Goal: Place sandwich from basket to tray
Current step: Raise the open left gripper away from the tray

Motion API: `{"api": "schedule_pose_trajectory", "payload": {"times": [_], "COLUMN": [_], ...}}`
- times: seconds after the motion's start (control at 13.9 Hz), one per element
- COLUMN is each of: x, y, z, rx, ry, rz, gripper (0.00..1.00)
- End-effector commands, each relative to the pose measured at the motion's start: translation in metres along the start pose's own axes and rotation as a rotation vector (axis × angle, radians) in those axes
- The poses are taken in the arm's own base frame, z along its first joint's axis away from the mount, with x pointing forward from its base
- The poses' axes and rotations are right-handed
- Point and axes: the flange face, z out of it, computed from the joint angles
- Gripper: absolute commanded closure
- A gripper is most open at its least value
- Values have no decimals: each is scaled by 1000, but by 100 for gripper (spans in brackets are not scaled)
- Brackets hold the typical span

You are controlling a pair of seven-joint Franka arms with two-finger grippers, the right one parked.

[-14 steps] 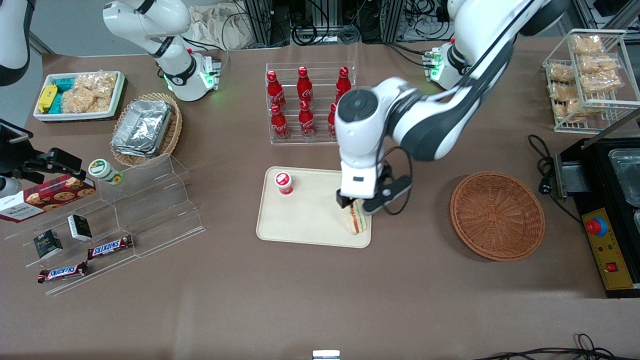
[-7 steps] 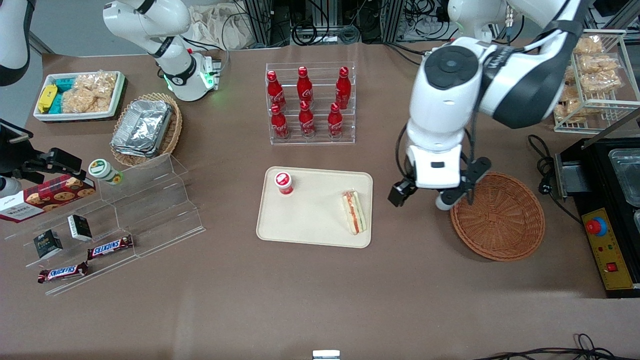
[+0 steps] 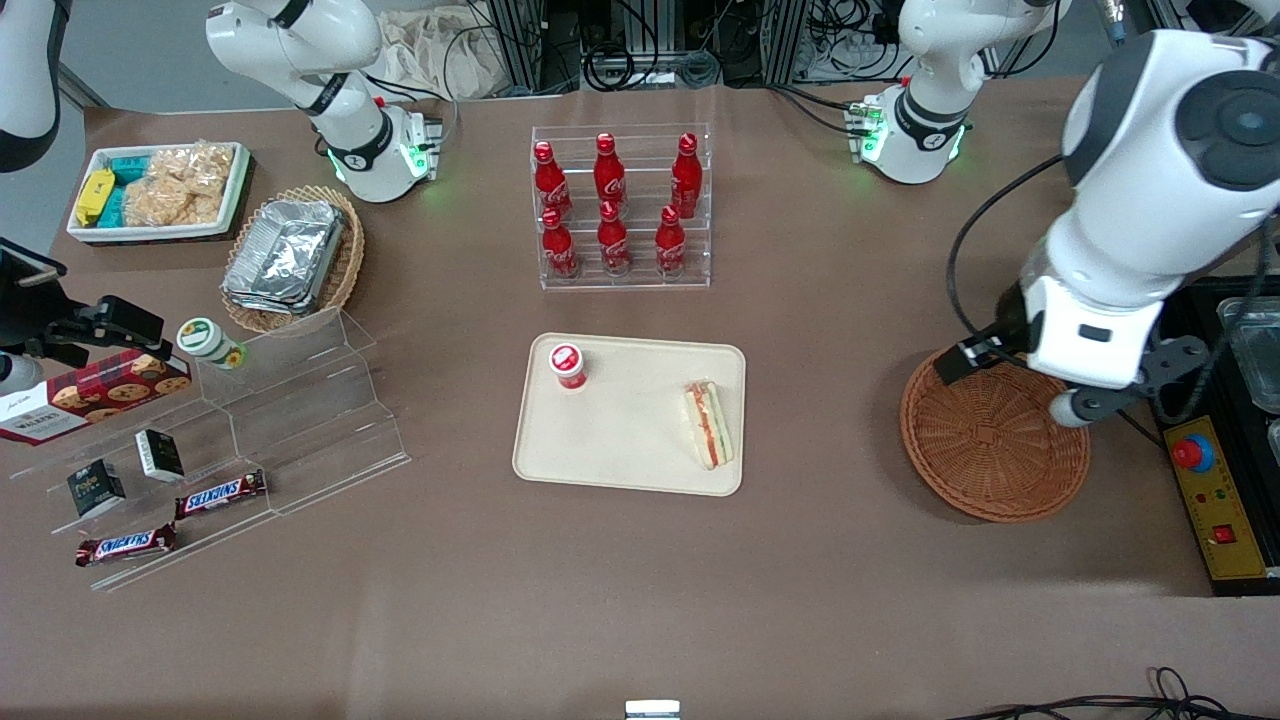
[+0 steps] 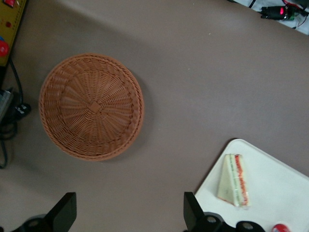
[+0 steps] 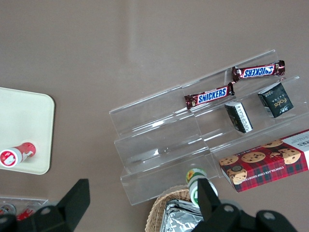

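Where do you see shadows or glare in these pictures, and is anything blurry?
Front view: the basket casts a soft shadow on the table toward the tray, and the sandwich looks sharp. The gripper hangs above the basket with its fingers spread. Left wrist view: a faint shadow edges the basket, with no strong glare. Right wrist view: the clear plastic steps show pale reflections.

My left arm raised high toward working arm's end of table, wrist pointing down. My gripper point(image 3: 1010, 383) point(image 4: 129, 215) hangs in air, fingers point(image 4: 193, 212) spread wide apart, nothing between them.
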Motion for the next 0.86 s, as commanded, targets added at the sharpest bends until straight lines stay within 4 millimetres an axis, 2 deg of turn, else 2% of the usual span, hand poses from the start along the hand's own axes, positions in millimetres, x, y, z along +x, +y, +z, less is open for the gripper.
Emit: {"api": "schedule_pose_trajectory", "payload": {"times": [0.0, 0.22, 0.58, 0.79], "x": [0, 1, -34, -52], "y": [-39, -87, -133, -159], "z": [-7, -9, 4, -7], "rx": [-11, -44, -80, -86], "ry": [-18, -5, 15, 36], "rz": [91, 170, 245, 228], "gripper": [0, 0, 0, 0]}}
